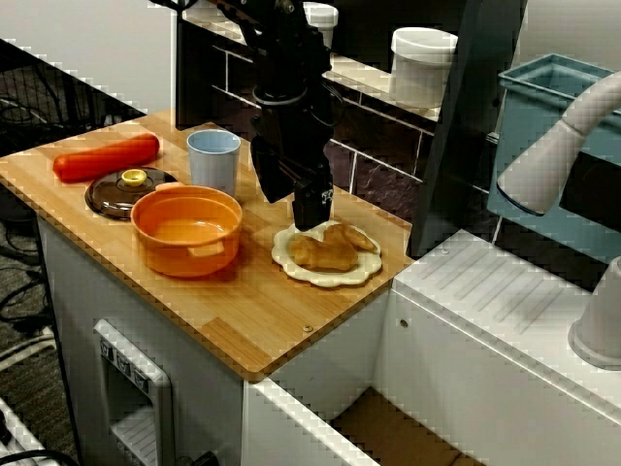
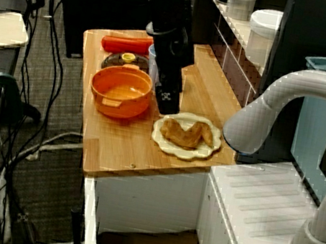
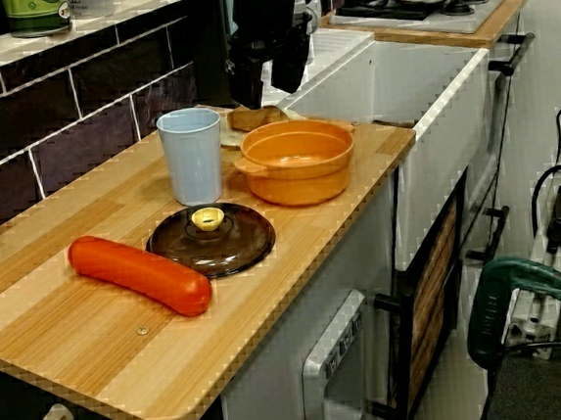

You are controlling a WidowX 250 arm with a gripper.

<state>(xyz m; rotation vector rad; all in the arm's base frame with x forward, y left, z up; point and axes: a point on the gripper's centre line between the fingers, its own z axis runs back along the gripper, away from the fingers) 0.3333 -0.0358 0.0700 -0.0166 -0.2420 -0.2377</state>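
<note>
The claw (image 1: 312,216) hangs spread and empty just above the fried food (image 1: 325,250), which lies on its plate (image 1: 288,262) on the surface (image 1: 262,320) (beside the orange pot (image 1: 186,228)). Nothing is gripped or lifted yet.

**All-black arm, blocky two-fingered hand**

The arm (image 1: 289,58) is matte black throughout, built of rounded segments. The wrist joint is black. Below it the hand (image 3: 267,78) is black too, ending in two thick, squared fingers (image 3: 245,75). One finger carries a small white marking (image 2: 167,95).
</note>
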